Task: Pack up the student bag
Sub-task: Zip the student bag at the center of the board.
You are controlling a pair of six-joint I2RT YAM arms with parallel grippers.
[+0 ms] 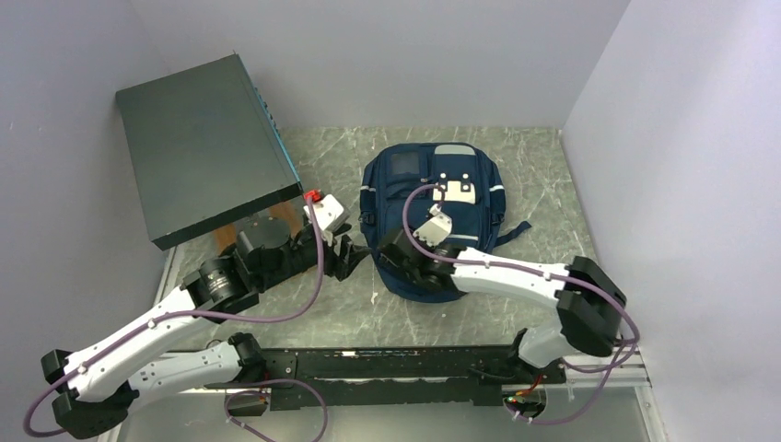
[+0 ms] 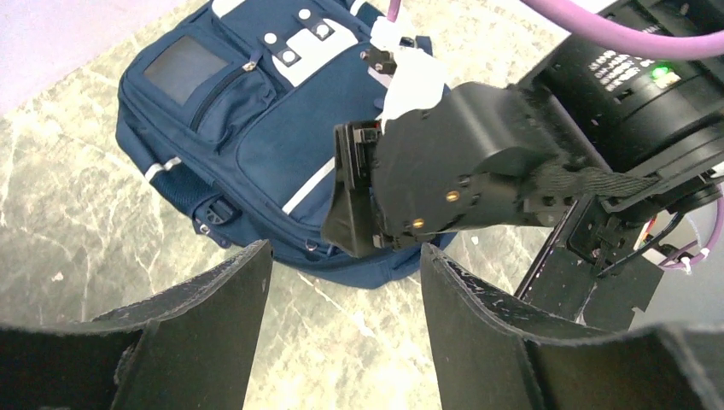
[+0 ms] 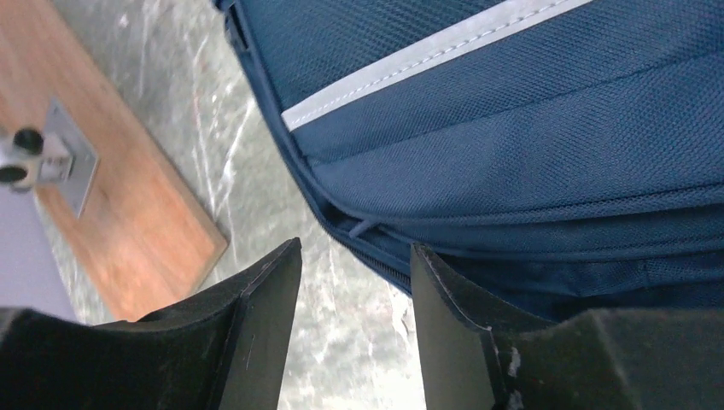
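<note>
Pale walls on three sides, veined grey counter (image 1: pixel 350 313) underneath. Far left: big dark flat box (image 1: pixel 207 147) in the corner, with a wooden board (image 3: pixel 128 196) lying on the counter nearby. Next, left gripper (image 2: pixel 346 256), released and grasping nothing, hovering just beside the bag's near corner. Close against it, right gripper (image 3: pixel 354 256), likewise spread with nothing between, poised at the zip line along the bag's near edge. Right of both, student bag (image 1: pixel 433 184) flat on its back mid-counter, front pocket up, seemingly zipped shut. Likely trouble: two wrists crowded at one corner, hence a knock or a snagged purple cable (image 1: pixel 319 258). Also possible: a pinch on loose fabric instead of the zip pull (image 3: pixel 363 226), hence dragging the whole bag rather than opening it.
</note>
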